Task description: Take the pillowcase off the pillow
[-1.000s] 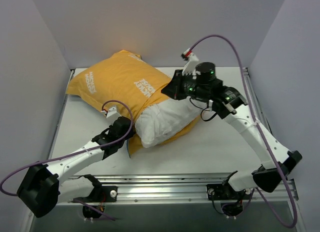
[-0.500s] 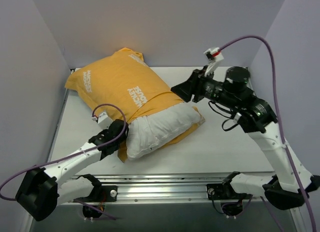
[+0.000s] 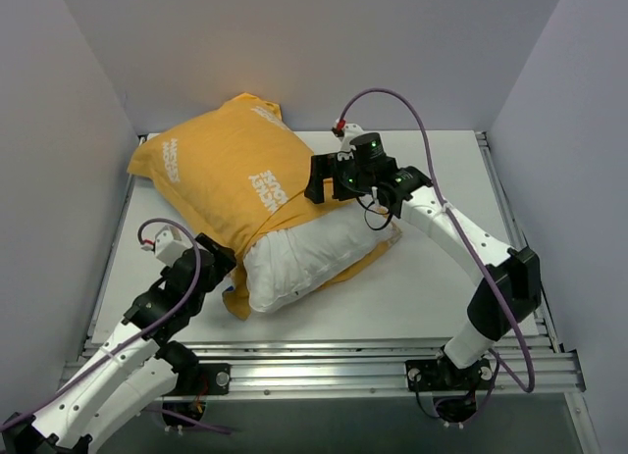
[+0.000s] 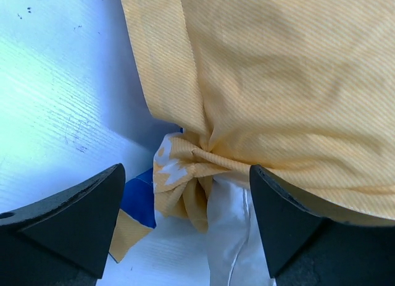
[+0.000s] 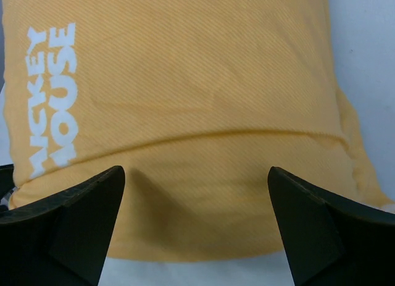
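Note:
The pillowcase (image 3: 221, 170), orange-yellow with white lettering, still covers the far part of the pillow. The white pillow (image 3: 314, 250) sticks out of its near end. My left gripper (image 3: 218, 263) is open at the near-left corner. In the left wrist view the bunched hem of the pillowcase (image 4: 185, 165) and a fold of the pillow (image 4: 228, 236) lie between my left gripper's (image 4: 185, 175) spread fingers, untouched. My right gripper (image 3: 319, 179) hovers open over the pillowcase (image 5: 197, 94) near its hem, with nothing held between my right gripper's (image 5: 194, 175) fingers.
The white table (image 3: 432, 277) is walled at the back and both sides. A metal rail (image 3: 334, 361) runs along its near edge. A blue inner face of the fabric (image 4: 139, 199) shows beside the bunched hem.
Both grippers have opened and let go of the fabric. The left arm has drawn back towards the near left. The right arm has come down over the pillowcase.

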Tool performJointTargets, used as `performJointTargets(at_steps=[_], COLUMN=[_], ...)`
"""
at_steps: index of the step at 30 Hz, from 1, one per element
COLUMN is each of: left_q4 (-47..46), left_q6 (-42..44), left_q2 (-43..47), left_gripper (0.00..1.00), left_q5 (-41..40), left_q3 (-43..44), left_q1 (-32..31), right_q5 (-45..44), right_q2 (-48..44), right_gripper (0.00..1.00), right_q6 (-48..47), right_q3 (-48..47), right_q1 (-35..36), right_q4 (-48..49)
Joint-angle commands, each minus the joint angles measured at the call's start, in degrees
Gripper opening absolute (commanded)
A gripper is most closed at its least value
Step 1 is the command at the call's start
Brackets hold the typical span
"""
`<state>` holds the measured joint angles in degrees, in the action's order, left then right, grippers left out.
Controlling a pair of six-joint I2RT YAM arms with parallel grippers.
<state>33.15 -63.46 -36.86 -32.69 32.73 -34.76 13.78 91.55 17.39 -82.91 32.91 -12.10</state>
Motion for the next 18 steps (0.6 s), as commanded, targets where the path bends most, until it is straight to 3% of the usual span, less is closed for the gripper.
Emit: performJointTargets(at_steps=[1,3,4,6,7,8,15,18], left_q4=[-4.5,-9.2,-10.5,-13.5,-14.2,-15.5,-24.7,-28.3], left_q6=[4.1,6.8,7.6,10.5,11.5,12.5,20.2,22.3], left_q2=[-5.5,-11.4,-13.6,-19.1,-20.8,-22.0,-28.9,-34.6], left_gripper=[0.9,0.9,0.91,0.92,0.93,0.93,0.93,0.93], left_q5=[4.0,6.5,7.7,11.1,12.0,13.2,21.2,23.9], left_q3=[2.9,3.6,4.0,5.3,7.0,7.7,11.7,15.0], left_q1=[2.9,4.5,6.1,7.4,7.9,8.2,8.4,8.5], right_q5=[2.8,9.3,11.2,13.9,14.4,15.0,17.3,12.9], right_q2=[3.6,4.1,3.5,0.6,-0.7,-1.9,-10.2,-12.2], right_gripper=[0.92,0.67,0.41,0.21,0.06,0.0,0.0,0.0], right_q6=[-3.4,-4.6,-5.2,-6.7,-7.2,-7.5,-5.6,-3.4], right_q3=[1.3,3.3,4.5,8.3,9.6,10.8,19.1,20.9], right_q1=[-0.5,0.1,0.6,2.7,3.6,4.6,18.7,19.1], right_q4=[6.0,5.5,5.3,3.7,2.7,1.7,-1.4,0.5])
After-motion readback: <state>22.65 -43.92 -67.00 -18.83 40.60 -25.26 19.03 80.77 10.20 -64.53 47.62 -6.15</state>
